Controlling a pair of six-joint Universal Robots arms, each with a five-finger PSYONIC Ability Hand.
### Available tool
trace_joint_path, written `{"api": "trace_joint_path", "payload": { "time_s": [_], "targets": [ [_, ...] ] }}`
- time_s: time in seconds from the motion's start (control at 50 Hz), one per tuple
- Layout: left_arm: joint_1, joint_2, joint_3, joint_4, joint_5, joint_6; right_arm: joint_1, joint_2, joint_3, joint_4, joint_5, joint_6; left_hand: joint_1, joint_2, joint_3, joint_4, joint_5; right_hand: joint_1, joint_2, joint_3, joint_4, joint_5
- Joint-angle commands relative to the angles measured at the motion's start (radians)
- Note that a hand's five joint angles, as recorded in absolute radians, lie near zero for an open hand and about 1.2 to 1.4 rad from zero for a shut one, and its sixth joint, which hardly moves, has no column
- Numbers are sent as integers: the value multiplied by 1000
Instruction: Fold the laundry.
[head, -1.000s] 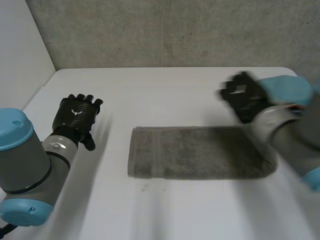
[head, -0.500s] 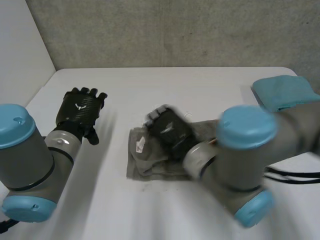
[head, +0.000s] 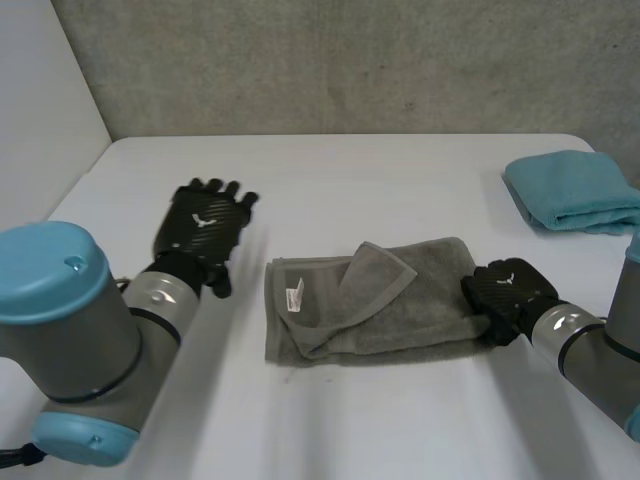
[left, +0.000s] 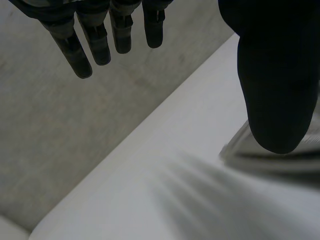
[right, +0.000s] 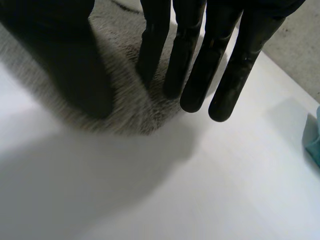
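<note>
At towel edge, R robot hand partly closed

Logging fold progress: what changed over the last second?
The right hand carried the right end of the grey towel leftward, dropped it as a flap, then drew back to the towel's right edge, partly closed. The left hand edged toward the towel. The blue towel stayed put.

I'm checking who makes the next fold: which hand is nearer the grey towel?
Right. The right hand is at the end of the grey towel on that arm's side, curled fingers over its edge; the left hand hovers beyond the opposite end, apart from it.
</note>
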Motion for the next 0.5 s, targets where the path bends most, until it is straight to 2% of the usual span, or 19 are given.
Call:
{"api": "trace_joint_path", "payload": {
  "time_s": [0.02,0.12,0.2,0.36,0.5],
  "targets": [
    [-163,-18,87,-3,5,-3,54,-18,-13,4,0,102,-5,-21,-28,-19,-39,-278,-428,-443,-444,-445],
    [-254,-148,217,-13,2,-36,54,-39,20,2,-5,111,1,-15,-22,-13,-33,-275,-426,-440,-441,-443],
    [-292,-253,323,-62,3,-88,50,-39,37,2,-5,103,12,-3,-10,-1,-21,-272,-423,-438,-438,-440],
    [-303,-467,524,-206,6,-141,54,-39,57,-3,-8,102,12,-3,-10,-1,-21,-257,-408,-423,-424,-425],
    [-292,-561,616,-247,-1,-139,56,-41,59,-10,-5,102,15,0,-7,2,-18,-199,-349,-364,-365,-366]
  ]
}}
